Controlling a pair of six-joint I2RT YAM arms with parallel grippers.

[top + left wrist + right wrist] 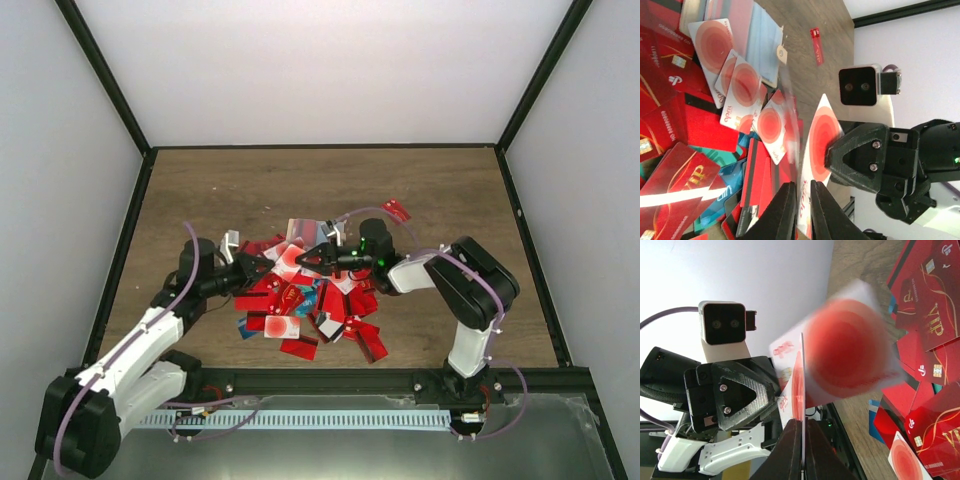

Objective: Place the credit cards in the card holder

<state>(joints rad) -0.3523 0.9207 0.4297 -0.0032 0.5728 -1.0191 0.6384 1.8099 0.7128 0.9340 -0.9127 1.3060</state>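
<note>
Overhead, the credit cards (300, 302) were seen heaped at the middle of the tabletop (250, 190). From the left wrist, the left end effector (802, 189) was seen slightly open around an edge-on card (800, 167). From the right wrist, the right end effector (803, 426) was seen clamped on a white card (798, 382), held above the heap.

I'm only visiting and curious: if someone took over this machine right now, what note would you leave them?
Left gripper and right gripper: the left slightly open, the right shut on a white card with a red blot, held up between them; one card or two, unclear.
Credit cards: piled on the table under the grippers.
Card holder: I cannot make it out.
Done: nothing visibly loaded. Left: the whole pile.
</note>
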